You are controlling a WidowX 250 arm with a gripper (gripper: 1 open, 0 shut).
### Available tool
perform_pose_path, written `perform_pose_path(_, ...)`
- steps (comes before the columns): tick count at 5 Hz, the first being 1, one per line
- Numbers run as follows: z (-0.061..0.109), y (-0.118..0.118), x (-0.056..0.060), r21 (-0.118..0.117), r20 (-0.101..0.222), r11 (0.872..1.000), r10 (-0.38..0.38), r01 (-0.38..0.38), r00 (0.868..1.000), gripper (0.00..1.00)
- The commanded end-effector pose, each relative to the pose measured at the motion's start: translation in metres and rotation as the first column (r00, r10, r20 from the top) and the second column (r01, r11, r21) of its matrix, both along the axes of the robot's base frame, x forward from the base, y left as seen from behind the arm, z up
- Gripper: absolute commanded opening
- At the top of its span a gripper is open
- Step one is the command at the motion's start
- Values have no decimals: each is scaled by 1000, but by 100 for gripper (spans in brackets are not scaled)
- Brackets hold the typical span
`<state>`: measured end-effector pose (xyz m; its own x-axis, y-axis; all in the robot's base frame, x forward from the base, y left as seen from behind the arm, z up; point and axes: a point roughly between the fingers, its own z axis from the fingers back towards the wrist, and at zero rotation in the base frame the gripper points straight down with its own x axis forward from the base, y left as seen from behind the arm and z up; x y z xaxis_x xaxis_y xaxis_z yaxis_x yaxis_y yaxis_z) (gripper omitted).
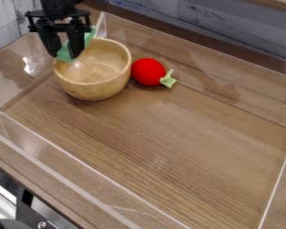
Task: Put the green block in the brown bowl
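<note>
Round tan wooden bowl [93, 76], one, upper left of frame: rigid, likely steady.
Black robot claw [65, 46], one, pinching the bar above the bowl's far-left rim.
Red ball with green leaf [148, 72], one.
Flat light-green rectangular bar [83, 40], one: seemingly stiff, light; hold across narrow faces.

This looks like a robot test room — a lab, not a home. A wooden table [170, 134] has clear plastic walls [26, 148] standing all around its edge, like a little pen. Behind the table is a gray plank wall [217, 22]. On the table sit only play things — a brown bowl [93, 73] and, just beside the bowl, a red ball [148, 72] with a green leaf. A black robot arm [57, 11] hangs over the far rim of the bowl.
</note>
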<state>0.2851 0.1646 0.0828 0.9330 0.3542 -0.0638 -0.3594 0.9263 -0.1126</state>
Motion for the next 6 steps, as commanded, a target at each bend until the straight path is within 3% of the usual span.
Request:
perform_pose_path(1,1,-9,7,20,27,998,52,-53,998,0)
perform_pose_path(3,-13,-17,11,10,22,999,40,-40,999,0)
perform_pose_path(4,-14,-19,11,2,24,999,48,-48,999,100)
perform_pose_path(6,-3,-16,6,-3,47,999,49,-49,998,100)
